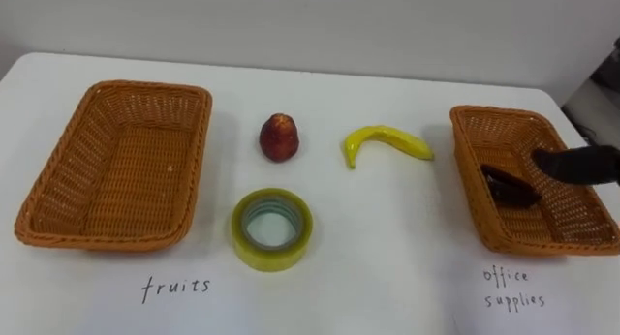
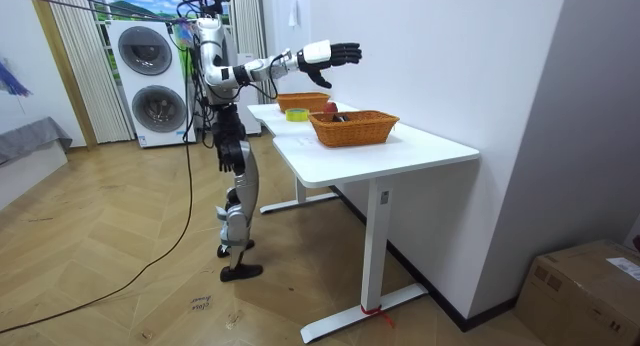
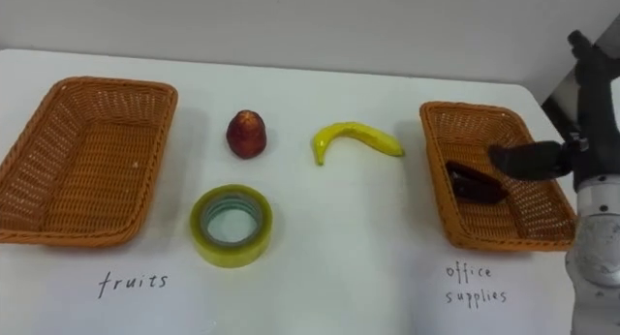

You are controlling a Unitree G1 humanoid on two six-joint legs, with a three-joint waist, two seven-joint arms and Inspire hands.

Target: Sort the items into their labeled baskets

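Black-fingered right hand (image 1: 576,164) at frame right, spread straight and empty, above the woven brown office-supplies basket (image 1: 469,175) with a dark flat item (image 1: 511,185) inside — lift clear of the rim, then reach lower centre for the yellow-green tape roll (image 1: 271,253).

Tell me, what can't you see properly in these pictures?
- Dark thing in the office supplies basket: too dark and small in the eye views to tell what it is.
- Right hand: the left eye view's right edge cuts it off.
- Room view: that basket's own wall hides most of its inside.
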